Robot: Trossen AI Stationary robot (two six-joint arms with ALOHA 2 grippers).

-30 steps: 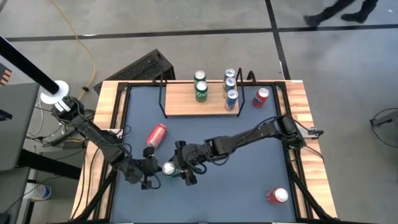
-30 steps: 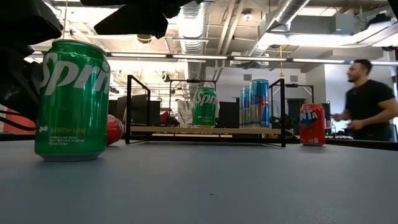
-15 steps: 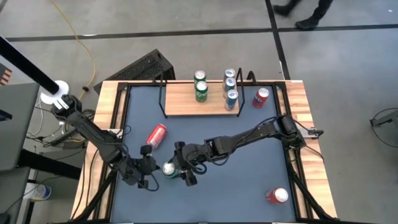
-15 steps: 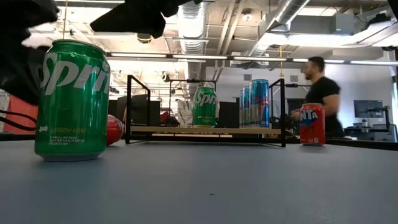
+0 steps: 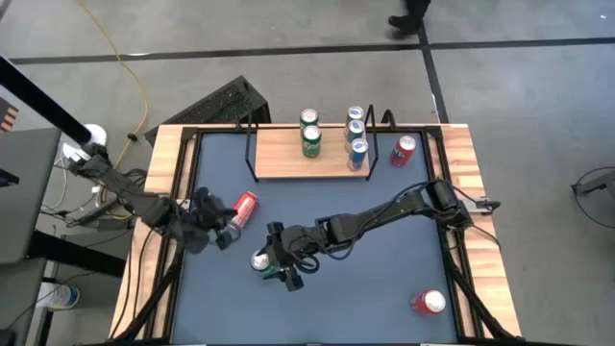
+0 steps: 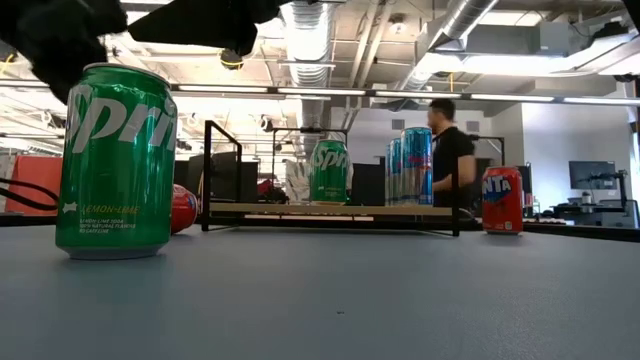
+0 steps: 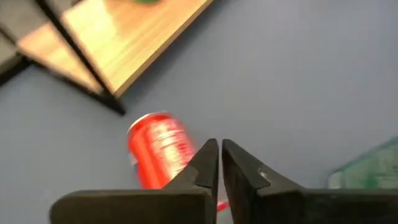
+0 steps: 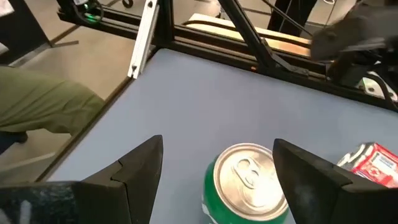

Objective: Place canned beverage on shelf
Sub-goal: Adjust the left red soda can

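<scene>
A green can [image 5: 260, 260] stands upright on the blue-grey tabletop, large at the left of the low view [image 6: 115, 160]. My right gripper [image 5: 273, 258] is open, one finger on either side of this can [image 8: 249, 180], with a gap showing at one side. My left gripper [image 5: 225, 234] is shut and hovers beside a red can [image 5: 242, 210] that lies on its side [image 7: 158, 152]. The shelf [image 5: 288, 161], a light-wood board with a black wire frame, stands at the far edge and carries two green cans [image 5: 309, 135] and three blue cans [image 5: 356, 135].
A red can [image 5: 404, 151] stands just right of the shelf [image 6: 502, 200]. Another red can [image 5: 428, 302] stands near the table's near right corner. Raised black metal rails [image 5: 171, 183] border the table. A person [image 6: 448, 150] walks in the room behind.
My left gripper has drawn away from the green can, rising and going toward the table's far left, and has turned; it now hovers by the lying red can. The green can and my right gripper have stayed put.
</scene>
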